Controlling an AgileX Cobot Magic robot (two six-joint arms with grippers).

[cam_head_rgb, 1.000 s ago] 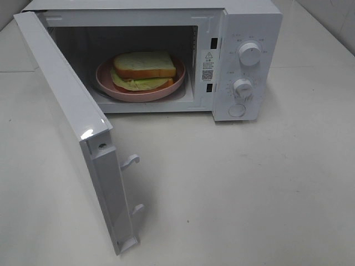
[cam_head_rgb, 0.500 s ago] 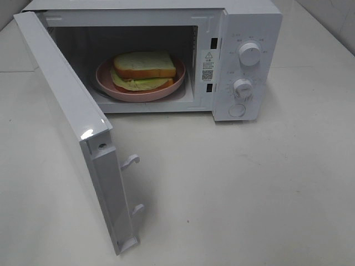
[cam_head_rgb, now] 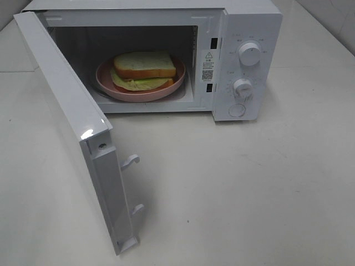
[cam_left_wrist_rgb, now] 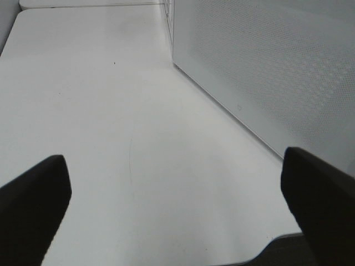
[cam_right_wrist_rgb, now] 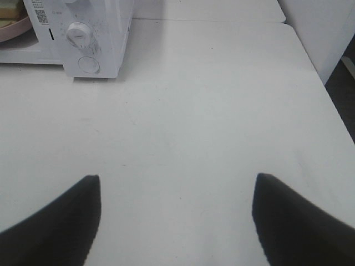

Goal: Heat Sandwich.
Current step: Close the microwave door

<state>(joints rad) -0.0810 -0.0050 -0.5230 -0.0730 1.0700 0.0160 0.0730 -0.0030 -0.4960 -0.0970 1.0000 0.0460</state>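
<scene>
**Exterior high** — the microwave [cam_head_rgb: 249, 22] stands at the back of the surface [cam_head_rgb: 249, 188] with its door [cam_head_rgb: 66, 105] swung wide open to the left. The sandwich [cam_head_rgb: 144, 66] lies on the pink plate [cam_head_rgb: 138, 96] inside the cavity, well in from the opening. Neither arm shows here. Loading looks done, so I judge the step in hand to be shutting the door. After that come the 2 knobs [cam_head_rgb: 250, 54] on the panel.

**Left wrist** — the left tool [cam_left_wrist_rgb: 175, 163] hangs over bare surface with its fingers spread wide and nothing between them. The perforated face of the door rises close beside it. This arm seems best placed for the next move: a flat push on that face, following the swing. The 2 latch hooks [cam_head_rgb: 128, 161] must seat in their slots beside the cavity. A push too near the hinge would likely do little.

**Right wrist** — the right tool [cam_right_wrist_rgb: 177, 182] is also spread and empty, over the surface and well apart from the control panel. 1 knob and the round button [cam_right_wrist_rgb: 87, 64] below it are in sight. Once the door is shut, this arm would need to close in and pinch a knob squarely to turn it
</scene>
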